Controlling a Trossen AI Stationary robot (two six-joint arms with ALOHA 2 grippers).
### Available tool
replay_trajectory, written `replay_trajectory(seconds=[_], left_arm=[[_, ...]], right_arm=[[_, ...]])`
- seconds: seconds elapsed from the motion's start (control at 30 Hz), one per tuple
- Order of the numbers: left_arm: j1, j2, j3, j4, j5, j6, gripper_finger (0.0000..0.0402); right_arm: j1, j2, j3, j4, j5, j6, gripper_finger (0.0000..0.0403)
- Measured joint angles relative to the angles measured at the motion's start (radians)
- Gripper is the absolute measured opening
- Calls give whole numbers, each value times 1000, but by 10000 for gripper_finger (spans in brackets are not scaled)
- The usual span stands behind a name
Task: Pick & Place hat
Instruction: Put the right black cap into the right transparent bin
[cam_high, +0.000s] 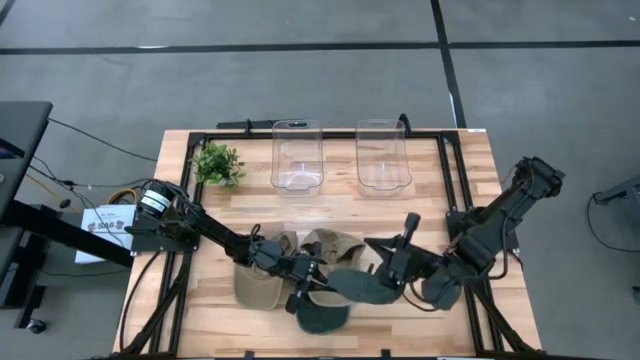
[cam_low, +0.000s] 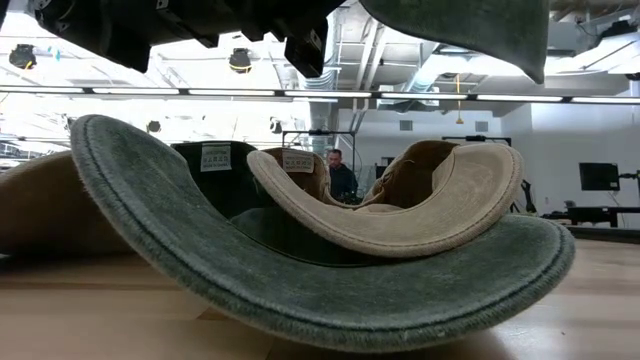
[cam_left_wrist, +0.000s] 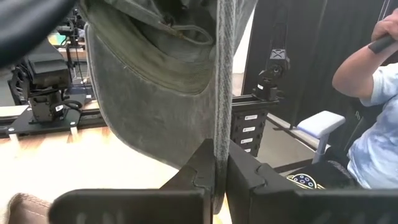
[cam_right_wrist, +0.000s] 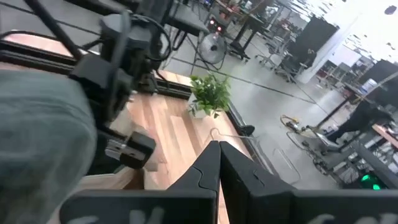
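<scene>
The left gripper (cam_left_wrist: 217, 177) is pinched on the brim of a grey-green hat (cam_left_wrist: 161, 93) to lift it off the pile, while the right gripper (cam_right_wrist: 217, 165), closed on nothing, waits nearby.

From above, the left end effector (cam_high: 300, 272) partly covers the grey-green hat (cam_high: 355, 285) at the bench's six o'clock edge. The low view cuts off another green hat (cam_low: 470, 25) at twelve o'clock. A seated person (cam_left_wrist: 373, 124) is cropped at three o'clock in the left wrist view.
</scene>
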Motion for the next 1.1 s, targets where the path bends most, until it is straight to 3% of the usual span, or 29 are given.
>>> replay_trajectory(seconds=[0.37, 0.57, 0.93, 1.1], left_arm=[[0, 0, 0, -2, 0, 0, 14], [0, 0, 0, -4, 0, 0, 14], [0, 0, 0, 1, 0, 0, 14], [0, 0, 0, 0, 0, 0, 14]], right_arm=[[-110, 122, 0, 1, -260, 35, 0], [-112, 150, 0, -8, -260, 37, 0], [-105, 78, 0, -59, -260, 33, 0], [-108, 76, 0, -81, -260, 29, 30]])
